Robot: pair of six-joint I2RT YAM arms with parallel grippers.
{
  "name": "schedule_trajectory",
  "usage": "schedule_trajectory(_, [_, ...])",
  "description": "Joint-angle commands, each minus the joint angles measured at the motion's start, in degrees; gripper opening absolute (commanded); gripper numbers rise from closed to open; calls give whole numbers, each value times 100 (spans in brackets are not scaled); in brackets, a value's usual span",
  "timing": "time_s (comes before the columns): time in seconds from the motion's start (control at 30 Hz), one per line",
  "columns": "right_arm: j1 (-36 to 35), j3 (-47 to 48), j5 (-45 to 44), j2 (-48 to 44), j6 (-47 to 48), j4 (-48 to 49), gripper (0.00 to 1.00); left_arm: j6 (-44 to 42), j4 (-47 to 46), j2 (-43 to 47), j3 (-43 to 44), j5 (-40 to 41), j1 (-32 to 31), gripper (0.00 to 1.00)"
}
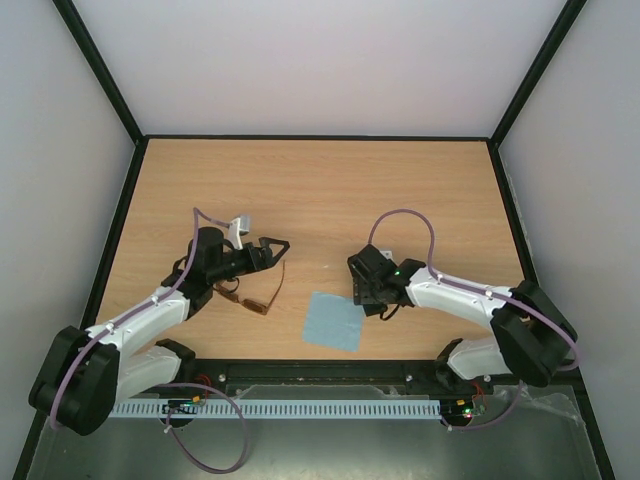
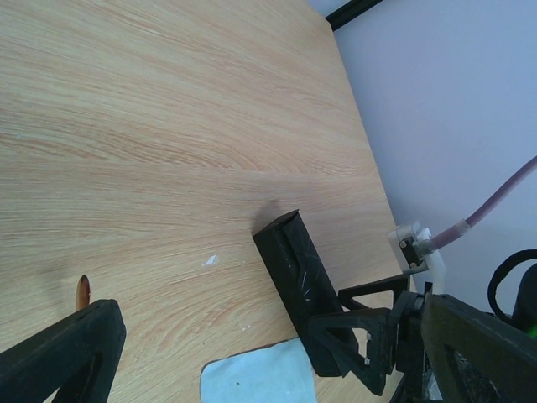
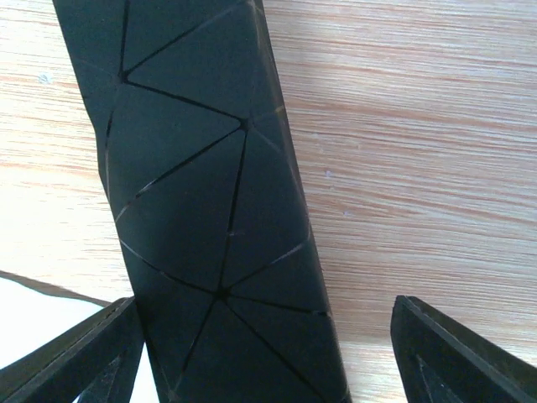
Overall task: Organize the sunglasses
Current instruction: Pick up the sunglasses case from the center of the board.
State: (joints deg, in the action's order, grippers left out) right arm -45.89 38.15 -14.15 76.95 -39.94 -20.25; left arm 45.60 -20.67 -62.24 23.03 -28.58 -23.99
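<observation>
Sunglasses, brown amber-tinted thin-framed pair: ungripped, lying on light wooden worktop. On right claw jaws apart, straddling slim black rectangular case; one finger near case side, other clear. Judged: lining up to pinch case, readying it to receive glasses. On left claw jaws wide apart, empty, hovering. Sunglasses just beside left claw, on its near side; well apart from right claw, light blue square cloth between.
</observation>
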Motion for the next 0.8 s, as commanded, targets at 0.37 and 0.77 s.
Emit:
schedule_trajectory(0.37, [-66, 87, -63, 214, 60, -280, 61, 377, -789, -194, -154, -516, -27, 99])
schedule_trajectory(0.77, [-18, 141, 188, 126, 280, 58, 54, 1117, -1956, -179, -484, -988, -159, 99])
